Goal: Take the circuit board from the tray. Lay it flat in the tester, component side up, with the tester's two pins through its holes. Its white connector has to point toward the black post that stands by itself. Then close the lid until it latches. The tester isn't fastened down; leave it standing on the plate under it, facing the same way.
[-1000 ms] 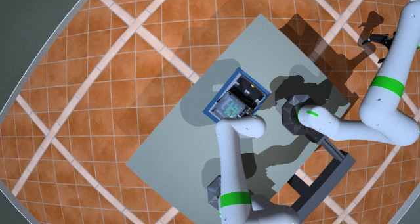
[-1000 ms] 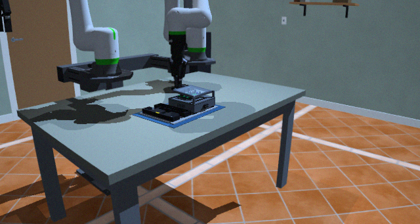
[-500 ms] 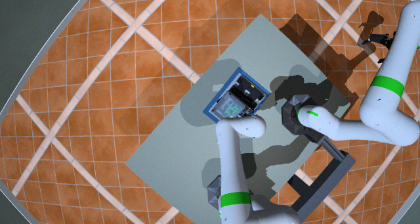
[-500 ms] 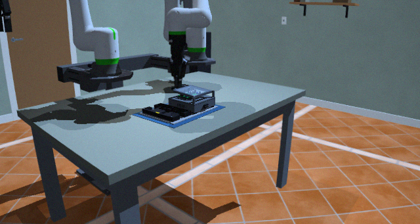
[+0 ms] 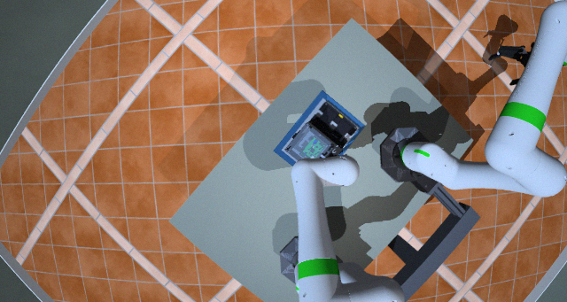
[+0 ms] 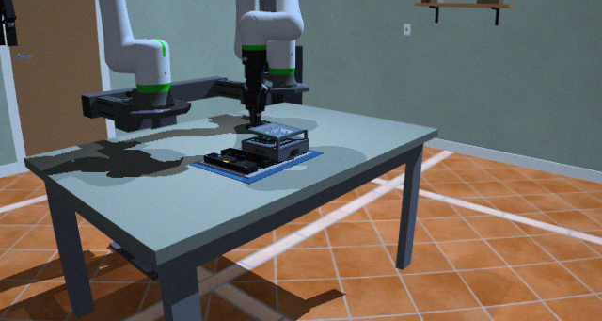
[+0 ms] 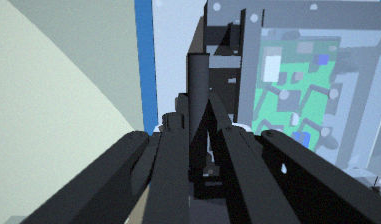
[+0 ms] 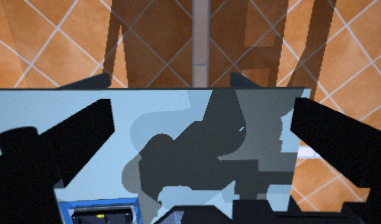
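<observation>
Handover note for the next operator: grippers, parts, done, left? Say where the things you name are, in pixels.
Left gripper (image 6: 255,124) (image 7: 196,97): fingers nearly together beside the tester (image 5: 287,150) (image 6: 261,150) (image 7: 223,9); grip unclear.
Right gripper (image 5: 505,68) (image 6: 8,43) (image 8: 202,115): open, off the table's side.
Done: board (image 5: 314,147) (image 6: 273,136) (image 7: 301,100) out of the tray (image 5: 338,116) (image 6: 235,161) (image 8: 101,219), in the tester, component side up. Tester on plate (image 5: 299,121) (image 6: 282,168) (image 7: 145,65) (image 8: 134,214).
Left: lid (image 5: 306,138) (image 6: 282,130) (image 7: 248,75) stands raised; close and latch.
Check: pins through holes, connector direction, tester facing.

No lettering, numbers or signs can be read (not anywhere).
</observation>
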